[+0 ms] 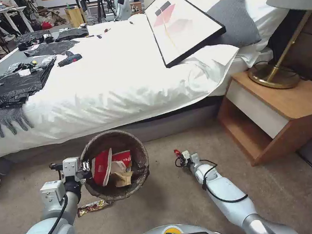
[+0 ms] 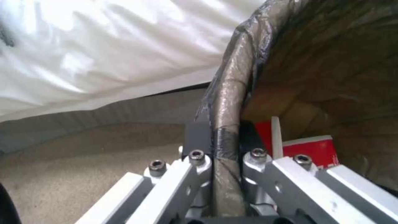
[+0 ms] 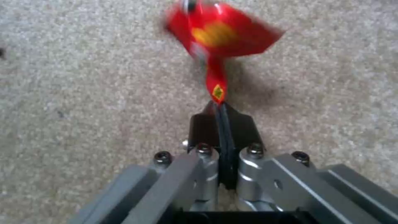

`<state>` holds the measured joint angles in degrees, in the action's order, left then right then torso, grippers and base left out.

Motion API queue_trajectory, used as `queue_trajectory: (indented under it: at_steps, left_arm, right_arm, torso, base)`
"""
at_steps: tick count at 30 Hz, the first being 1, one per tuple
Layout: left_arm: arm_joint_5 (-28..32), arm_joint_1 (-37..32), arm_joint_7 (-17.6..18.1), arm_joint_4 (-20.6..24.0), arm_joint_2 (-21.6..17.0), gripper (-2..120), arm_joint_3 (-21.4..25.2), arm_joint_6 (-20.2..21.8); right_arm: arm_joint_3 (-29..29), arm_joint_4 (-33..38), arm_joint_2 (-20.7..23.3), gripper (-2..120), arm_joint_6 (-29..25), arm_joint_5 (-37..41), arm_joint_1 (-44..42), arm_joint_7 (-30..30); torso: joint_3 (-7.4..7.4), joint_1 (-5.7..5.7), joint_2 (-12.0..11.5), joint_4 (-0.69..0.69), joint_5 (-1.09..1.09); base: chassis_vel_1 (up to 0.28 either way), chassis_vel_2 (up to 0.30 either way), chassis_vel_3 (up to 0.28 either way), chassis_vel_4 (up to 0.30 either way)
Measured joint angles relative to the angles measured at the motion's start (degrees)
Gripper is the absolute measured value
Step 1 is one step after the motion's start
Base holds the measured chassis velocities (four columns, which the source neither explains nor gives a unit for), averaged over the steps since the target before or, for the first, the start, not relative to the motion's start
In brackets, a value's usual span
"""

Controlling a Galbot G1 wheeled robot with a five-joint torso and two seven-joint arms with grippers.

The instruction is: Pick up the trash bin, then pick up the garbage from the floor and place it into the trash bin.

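Beige carpet [image 1: 167, 203] lies under the whole scene beside a bed [image 1: 113, 80] with white sheets. One trash bin [image 1: 115, 164], lined with a dark bag folded over its rim, is held up off the floor by the left gripper [image 1: 86, 171], whose jaws are pinched tight on the near left side of the rim, one finger inside and one outside, as the left wrist view shows at the rim [image 2: 226, 146]. Inside the bin sit at least three pieces: two red-and-white packets [image 1: 103, 166] and a brown paper bag [image 1: 122, 178]. One foil snack wrapper [image 1: 92, 207] lies on the carpet just below the bin, by the left arm. To the bin's right, well apart from it, the right gripper [image 1: 179, 156] is low over the carpet with its jaws clamped on the tail of one red wrapper [image 3: 219, 37] bearing a yellow patch; the piece hangs from the fingertips [image 3: 205, 124].
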<state>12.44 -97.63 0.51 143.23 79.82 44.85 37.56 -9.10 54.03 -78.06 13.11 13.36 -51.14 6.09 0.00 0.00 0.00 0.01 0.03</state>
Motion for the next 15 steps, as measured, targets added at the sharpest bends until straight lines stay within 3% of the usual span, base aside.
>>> queue_trajectory:
  at_steps: [15]
  left_arm:
    - [0.00, 0.19, -0.27, 0.00, -0.12, 3, -0.03, -0.05]
  right_arm:
    - [0.17, 1.43, 0.55, 0, 0.33, -0.36, -0.21, -0.08]
  torso:
    - [0.01, 0.00, 0.00, -0.02, -0.02]
  base:
    - [0.000, 0.000, 0.000, 0.000]
